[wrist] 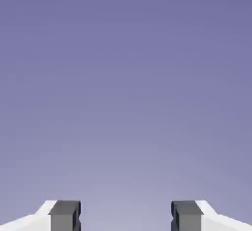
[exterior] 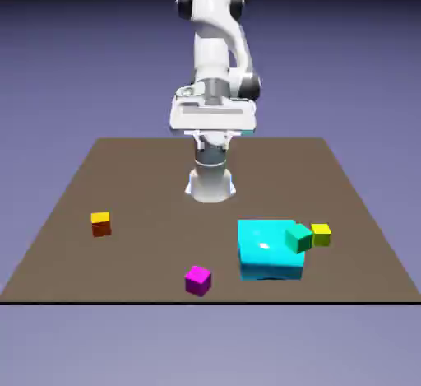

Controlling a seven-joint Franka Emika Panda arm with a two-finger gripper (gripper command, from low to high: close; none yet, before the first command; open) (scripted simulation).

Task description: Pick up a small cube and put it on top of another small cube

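Brown desk (exterior: 156, 211) under the arm; my hand (wrist: 126, 215) is raised over its far part, well apart from every block. In the hand view both grey fingertips (wrist: 65, 216) stand spread, nothing between them, and only the blue-violet backdrop (wrist: 126, 87) shows beyond.

The small yellow cube (exterior: 321, 234) sits on the right of the exterior view. Just to its left is the small teal-green cube (exterior: 298, 239), turned at an angle and overlapping, in this view, the right part of the large cyan block (exterior: 270, 248); whether it rests on that block or touches it, I cannot tell. The magenta cube (exterior: 198, 281) lies near the desk's near edge, left of the cyan block. Far over on the left sits the cube with a yellow top and orange-brown sides (exterior: 100, 225), well apart from the others.
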